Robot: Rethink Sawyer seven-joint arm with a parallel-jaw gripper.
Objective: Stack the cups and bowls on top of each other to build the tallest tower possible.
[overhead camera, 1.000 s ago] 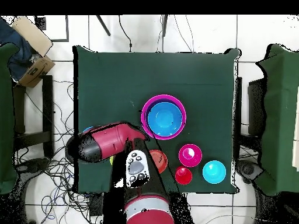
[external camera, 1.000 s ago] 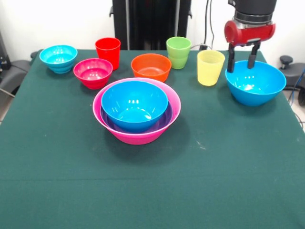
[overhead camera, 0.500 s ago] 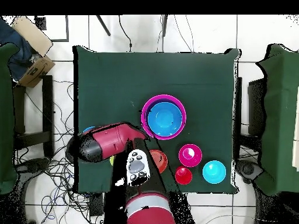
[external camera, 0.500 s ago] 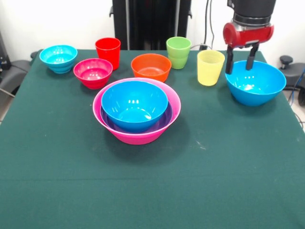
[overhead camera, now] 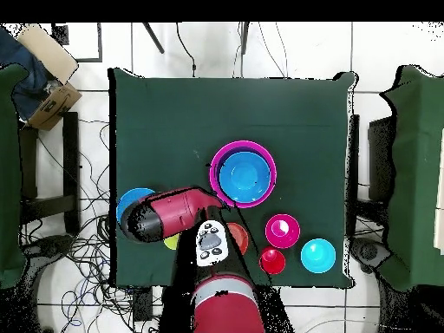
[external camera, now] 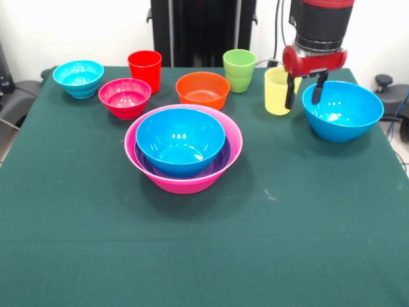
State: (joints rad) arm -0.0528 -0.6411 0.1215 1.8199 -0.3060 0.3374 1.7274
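Bowls (external camera: 181, 141) and cups (external camera: 145, 69): glossy smooth plastic, yellow cup (external camera: 276, 90) translucent. Worktop (external camera: 204, 243): matt green cloth. My fingers (external camera: 291, 93): matt black; wrist housing (external camera: 314, 59) glossy red.

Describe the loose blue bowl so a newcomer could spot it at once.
Start at the pink bowl holding the pile mid-table. Go right to the yellow cup; the blue bowl sits beyond it, by the gripper. It stands alone, unlike its nested twin.

Cups: three, namely red (external camera: 145, 68), green (external camera: 239, 69), yellow (external camera: 277, 90). Bowls: seven, namely pink (external camera: 185, 181), purple (external camera: 220, 160), two blue (external camera: 180, 140) (external camera: 342, 110), orange (external camera: 202, 89), magenta-red (external camera: 124, 97), cyan (external camera: 78, 78).
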